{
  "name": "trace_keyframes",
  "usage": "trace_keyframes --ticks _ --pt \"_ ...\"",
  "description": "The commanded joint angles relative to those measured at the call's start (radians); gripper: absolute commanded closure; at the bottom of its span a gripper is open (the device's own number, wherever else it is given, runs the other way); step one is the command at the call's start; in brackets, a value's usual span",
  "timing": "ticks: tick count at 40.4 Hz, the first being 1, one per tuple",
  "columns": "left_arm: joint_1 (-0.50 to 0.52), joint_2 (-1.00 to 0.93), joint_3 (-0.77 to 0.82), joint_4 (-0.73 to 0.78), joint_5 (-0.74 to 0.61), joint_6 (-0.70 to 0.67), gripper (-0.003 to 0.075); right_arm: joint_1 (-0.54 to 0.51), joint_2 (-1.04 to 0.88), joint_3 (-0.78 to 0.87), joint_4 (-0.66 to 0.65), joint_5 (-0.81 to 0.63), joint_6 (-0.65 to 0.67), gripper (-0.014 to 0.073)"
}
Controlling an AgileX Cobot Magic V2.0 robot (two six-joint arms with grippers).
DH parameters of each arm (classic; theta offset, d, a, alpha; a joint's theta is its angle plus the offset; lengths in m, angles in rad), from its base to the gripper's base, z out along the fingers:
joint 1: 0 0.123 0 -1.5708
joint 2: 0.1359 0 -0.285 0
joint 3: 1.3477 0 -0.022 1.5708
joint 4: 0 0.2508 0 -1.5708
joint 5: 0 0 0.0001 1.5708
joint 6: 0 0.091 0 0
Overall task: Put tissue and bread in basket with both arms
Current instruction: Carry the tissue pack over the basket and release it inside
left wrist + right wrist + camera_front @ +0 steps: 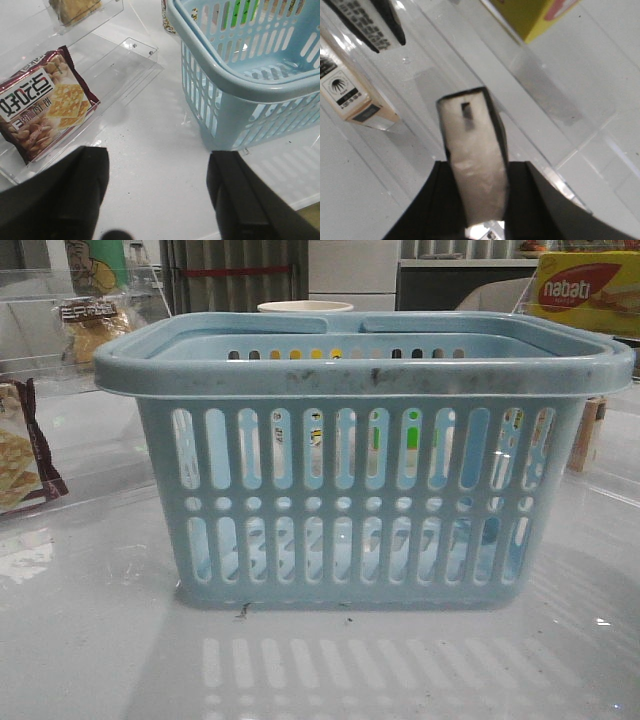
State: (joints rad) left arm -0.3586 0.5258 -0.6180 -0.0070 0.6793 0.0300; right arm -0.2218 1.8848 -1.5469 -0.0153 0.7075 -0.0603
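The pale blue basket [360,370] stands in the middle of the table and fills most of the front view. The bread [92,330], golden buns in a clear bag with a dark label strip, lies on a clear shelf at the back left. In the left wrist view my left gripper [159,155] is open over bare table, with the basket [235,85] to one side and the bread [75,9] far off. My right gripper [480,167] is shut on the tissue [470,130], a black-edged pack with a pale face, held above a clear shelf. Neither gripper shows in the front view.
A maroon-edged cracker packet [42,102] lies in a clear tray [125,65] left of the basket. A yellow-red nabati box [585,290] stands at the back right. A beige pack [350,95] and dark packs sit on the shelf near the right gripper. A cup [305,307] stands behind the basket.
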Motion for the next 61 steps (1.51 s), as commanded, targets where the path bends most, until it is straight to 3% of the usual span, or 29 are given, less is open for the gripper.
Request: trace_keyframes --ticks 1,14,25,37,45,48,55,58,61 --pt "-0.007 0.011 -0.028 -0.005 -0.07 0.0 0.0247 -0.001 -0.087 -0.038 -0.009 -0.036 -0.009 0.0401" --pt "-0.007 0.011 -0.028 -0.005 -0.07 0.0 0.0247 0.082 -0.297 -0.038 0.008 0.01 -0.009 0.0401" --pt "-0.007 0.011 -0.028 -0.005 -0.07 0.0 0.0247 0.289 -0.43 0.009 0.043 0.044 -0.009 0.0401" --pt "-0.007 0.011 -0.028 -0.005 -0.07 0.0 0.0247 0.546 -0.408 0.164 0.105 -0.035 -0.009 0.0401" --pt "-0.007 0.011 -0.028 -0.005 -0.07 0.0 0.0247 0.612 -0.356 0.235 0.14 -0.103 -0.009 0.0392" --pt "-0.007 0.011 -0.028 -0.005 -0.07 0.0 0.0247 0.614 -0.333 0.235 0.157 -0.101 -0.009 0.0333" --pt "-0.007 0.011 -0.028 -0.005 -0.07 0.0 0.0247 0.614 -0.317 0.235 0.157 -0.102 -0.009 0.0068" --pt "-0.007 0.011 -0.028 -0.005 -0.07 0.0 0.0247 0.614 -0.323 0.234 0.157 -0.099 -0.009 0.0016" --pt "-0.007 0.011 -0.028 -0.005 -0.07 0.0 0.0247 0.614 -0.34 0.234 0.156 -0.097 -0.015 0.0017"
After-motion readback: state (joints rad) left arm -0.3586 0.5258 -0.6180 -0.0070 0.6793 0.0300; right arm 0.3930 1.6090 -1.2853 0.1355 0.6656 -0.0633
